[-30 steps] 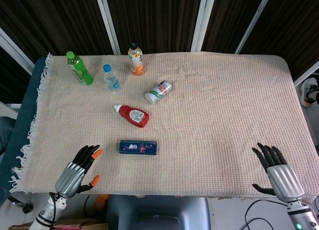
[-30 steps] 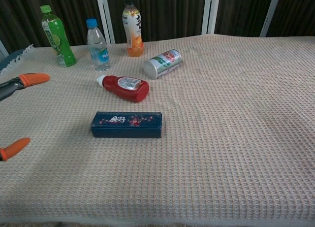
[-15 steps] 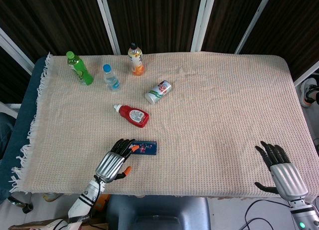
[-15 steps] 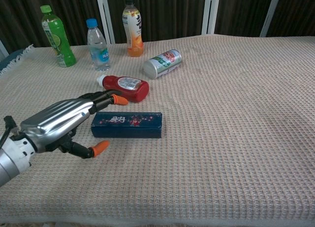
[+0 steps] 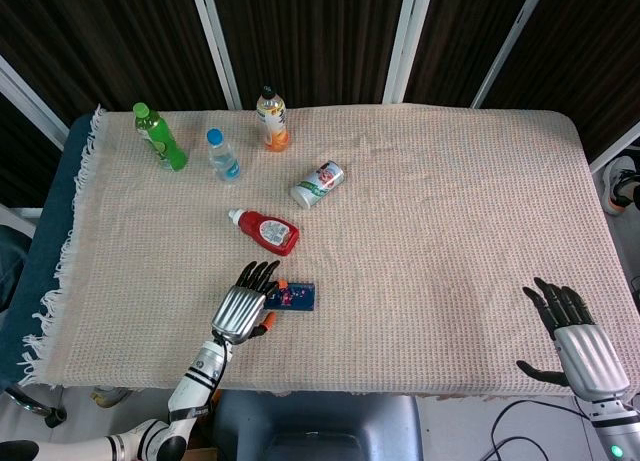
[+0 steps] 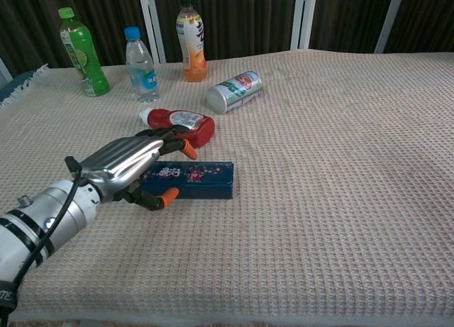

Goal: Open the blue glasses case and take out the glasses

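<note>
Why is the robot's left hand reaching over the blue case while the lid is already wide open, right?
Not quite: the blue case is closed, as the chest view shows. The left hand does reach over its left end.

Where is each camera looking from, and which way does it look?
Head view: sits high above the near edge, looking down on the whole table; shows the left hand over the blue glasses case and the right hand at the near right corner.
Chest view: sits low at the near edge, looking across the table toward the bottles; shows only the left hand and its arm.
Both share the left hand, case and red bottle.
</note>
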